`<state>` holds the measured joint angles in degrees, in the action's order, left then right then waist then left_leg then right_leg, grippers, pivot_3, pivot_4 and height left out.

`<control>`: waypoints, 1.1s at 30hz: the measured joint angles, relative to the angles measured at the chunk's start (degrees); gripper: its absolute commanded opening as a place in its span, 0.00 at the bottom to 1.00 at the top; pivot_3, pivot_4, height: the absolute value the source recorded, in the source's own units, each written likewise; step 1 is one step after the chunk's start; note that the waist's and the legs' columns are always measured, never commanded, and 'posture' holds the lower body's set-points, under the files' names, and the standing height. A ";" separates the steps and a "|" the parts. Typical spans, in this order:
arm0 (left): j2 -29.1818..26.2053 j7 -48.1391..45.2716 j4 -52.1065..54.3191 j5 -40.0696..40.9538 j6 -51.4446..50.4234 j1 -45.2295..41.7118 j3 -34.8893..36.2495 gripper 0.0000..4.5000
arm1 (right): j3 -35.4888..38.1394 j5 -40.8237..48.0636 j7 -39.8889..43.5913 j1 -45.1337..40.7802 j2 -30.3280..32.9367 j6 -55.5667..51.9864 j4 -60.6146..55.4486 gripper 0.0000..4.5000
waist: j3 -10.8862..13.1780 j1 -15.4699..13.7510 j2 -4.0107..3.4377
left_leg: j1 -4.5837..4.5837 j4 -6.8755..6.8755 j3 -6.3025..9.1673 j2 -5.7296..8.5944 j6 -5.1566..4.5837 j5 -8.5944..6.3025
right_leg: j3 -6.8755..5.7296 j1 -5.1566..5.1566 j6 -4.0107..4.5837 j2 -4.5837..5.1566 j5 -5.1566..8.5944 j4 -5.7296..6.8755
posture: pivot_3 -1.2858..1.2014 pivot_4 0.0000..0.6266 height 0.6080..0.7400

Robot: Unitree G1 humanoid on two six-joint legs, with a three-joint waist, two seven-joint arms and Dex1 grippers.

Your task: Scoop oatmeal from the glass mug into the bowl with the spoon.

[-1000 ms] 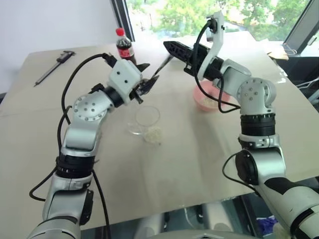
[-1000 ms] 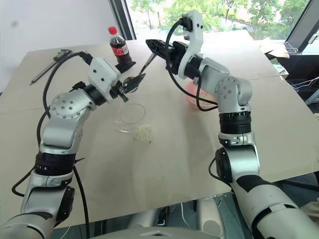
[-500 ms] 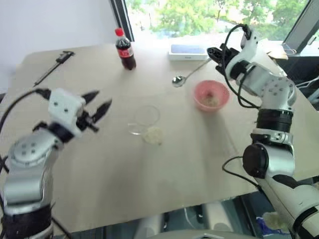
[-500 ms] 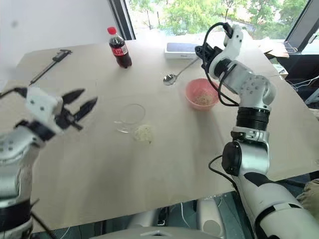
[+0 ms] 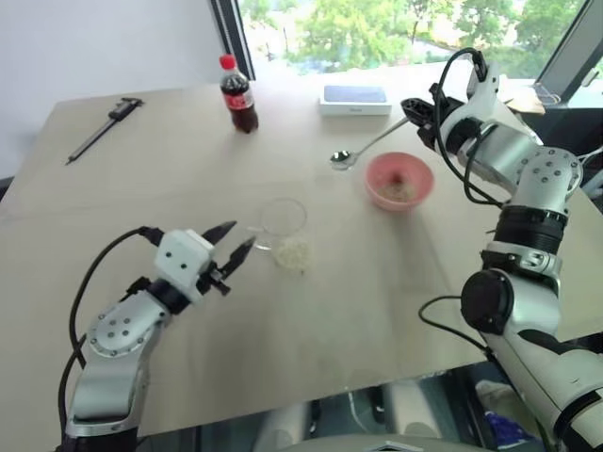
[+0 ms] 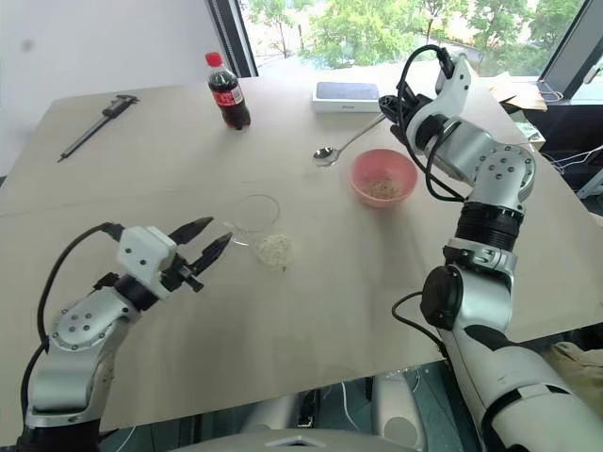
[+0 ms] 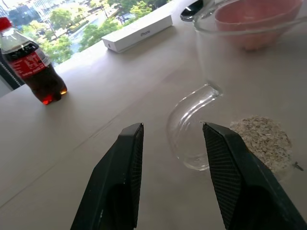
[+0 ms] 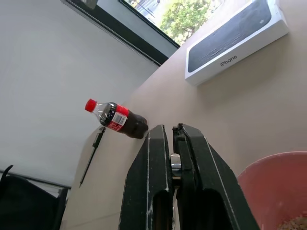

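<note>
The word "iPhone" is printed in grey on the white side wall of the phone box (image 8: 237,40), which lies on the table beyond the tips of the right gripper's closed jaws. The same word reads on the box's long side in the left wrist view, far past the left gripper's parted jaws. The cola bottle (image 7: 29,64) carries a red label with white lettering too small to read.
</note>
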<state>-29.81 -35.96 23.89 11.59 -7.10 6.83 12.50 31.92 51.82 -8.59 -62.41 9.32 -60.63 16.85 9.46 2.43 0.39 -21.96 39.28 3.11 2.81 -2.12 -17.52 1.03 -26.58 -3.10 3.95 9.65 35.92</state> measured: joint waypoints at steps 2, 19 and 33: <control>0.12 0.09 -0.80 -0.39 0.46 0.26 -0.77 0.45 | 0.13 0.33 -0.48 0.00 0.42 -0.01 -0.62 0.00 | 0.00 -0.04 0.00 | 0.00 0.00 0.01 -0.01 0.00 0.00 | -0.01 0.00 0.00 0.00 0.00 0.00 | 0.52 0.24 1.00; 4.03 3.38 -12.96 -3.11 5.78 -9.93 -5.52 0.45 | -1.03 0.51 -0.41 0.31 0.53 -0.19 -1.13 0.00 | -0.02 -0.04 -0.01 | 0.02 0.02 -0.05 -0.01 -0.01 0.00 | 0.03 0.00 -0.01 0.00 0.00 0.01 | 0.52 0.24 1.00; 5.52 5.15 -15.54 -1.60 6.23 -13.98 -6.47 0.01 | -1.58 3.21 -0.01 0.47 0.57 -1.91 -4.40 0.00 | -0.10 -0.10 -0.08 | 0.07 0.02 -0.08 -0.02 -0.02 0.00 | 0.07 0.01 -0.01 -0.01 -0.01 0.10 | 0.52 0.24 1.00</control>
<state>-24.30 -30.81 8.34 9.99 -0.88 -7.15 6.03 30.34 55.03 -8.60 -61.94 9.89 -62.54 12.45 9.36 2.33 0.31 -21.90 39.30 3.03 2.79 -2.15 -17.52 1.09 -26.57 -3.11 3.94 9.65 36.01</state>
